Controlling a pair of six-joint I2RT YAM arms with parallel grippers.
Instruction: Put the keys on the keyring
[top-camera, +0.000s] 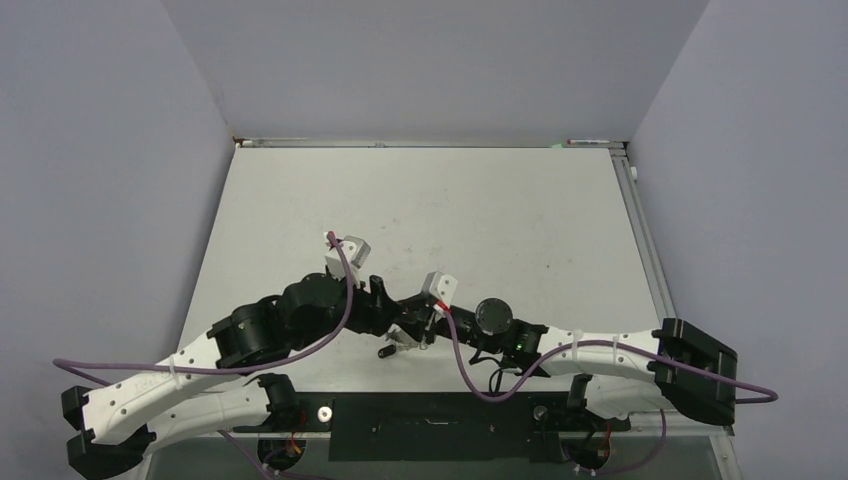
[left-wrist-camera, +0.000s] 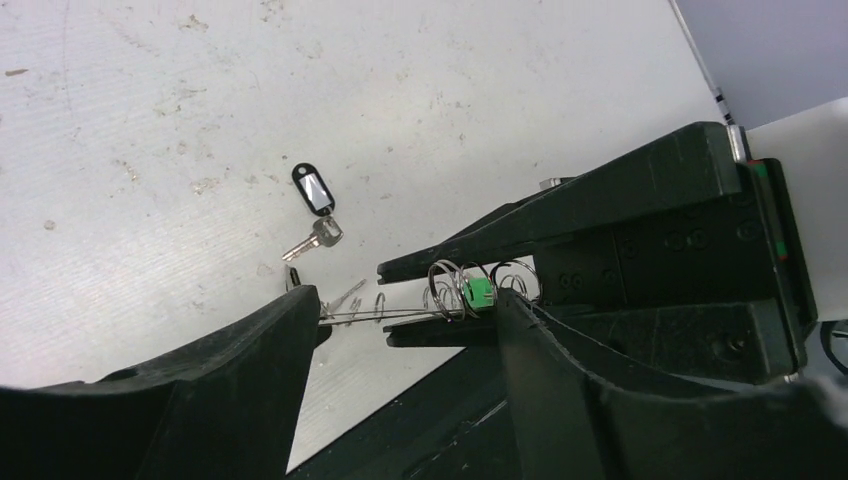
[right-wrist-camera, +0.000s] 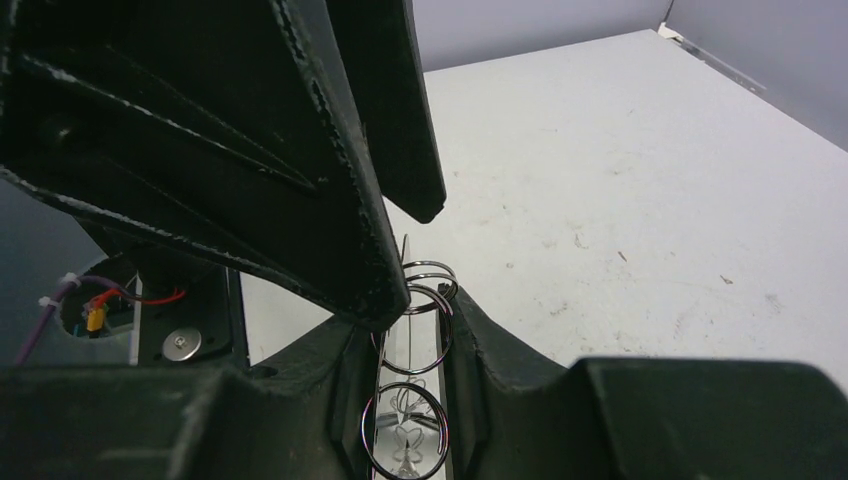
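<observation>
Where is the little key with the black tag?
The key with the black tag lies on the table in the left wrist view, left of the middle, a little beyond the keyring with its green piece.

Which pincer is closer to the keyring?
Right. The right pincer has the keyring pinched between its fingers. The left pincer faces it, open, with its fingers spread wide beside the rings. I cannot tell if it touches them.
</observation>
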